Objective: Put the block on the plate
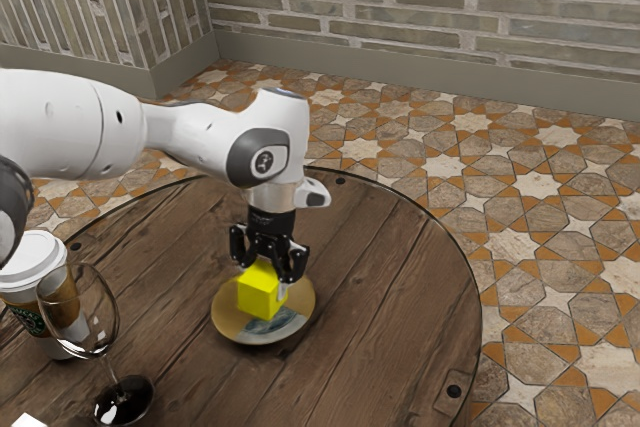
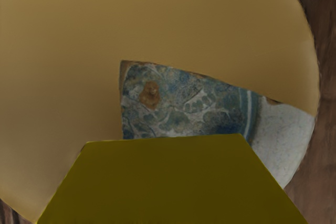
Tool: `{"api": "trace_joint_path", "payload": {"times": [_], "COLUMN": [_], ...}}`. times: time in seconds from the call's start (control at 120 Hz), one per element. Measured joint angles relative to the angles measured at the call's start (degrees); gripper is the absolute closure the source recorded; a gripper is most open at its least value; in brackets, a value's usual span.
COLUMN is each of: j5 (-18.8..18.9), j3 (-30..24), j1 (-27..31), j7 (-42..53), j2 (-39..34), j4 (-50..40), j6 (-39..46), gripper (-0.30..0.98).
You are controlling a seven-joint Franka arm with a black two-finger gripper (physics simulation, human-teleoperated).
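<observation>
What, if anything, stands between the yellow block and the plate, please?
Nothing visible. The yellow block, held in the gripper, is right over or on the plate; I can't tell which. The wine glass and lidded cup stand well aside, toward the exterior view's left.

The gripper (image 1: 267, 272) is black, with angular, linked fingers (image 1: 299, 263); above them come a silvery collar (image 1: 272, 196) and smooth white arm casing (image 1: 105, 122), its dark-grey joint cover (image 1: 243, 159) bearing a round emblem (image 1: 265, 160).
</observation>
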Motion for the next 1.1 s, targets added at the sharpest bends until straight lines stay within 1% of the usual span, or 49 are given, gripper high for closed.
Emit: {"api": "trace_joint_path", "payload": {"times": [0.067,0.15,0.25,0.417,0.533,0.8,0.875,1.1], "j5": [0.0,0.0,0.0,0.4,0.5,1.4,2.3,5.0], "j3": [-0.8,-1.2,-1.3,-1.4,-1.6,-1.0,-1.1,-0.5], "j1": [0.6,0.7,0.4,0.2,0.4,1.2,1.4,4.6], "j7": [-0.7,-1.4,-2.2,-3.2,-3.7,-4.4,-4.2,-1.5], "j2": [0.8,1.1,0.8,-0.5,-1.4,-6.5,-7.9,-10.5], "j4": [0.9,1.4,2.0,2.2,2.2,2.3,3.4,8.8], "j6": [0.0,0.0,-0.1,-0.5,-0.8,-3.6,-4.1,-6.2], "gripper": [0.28,0.19,0.12,0.06,0.03,0.01,0.01,0.00]}}
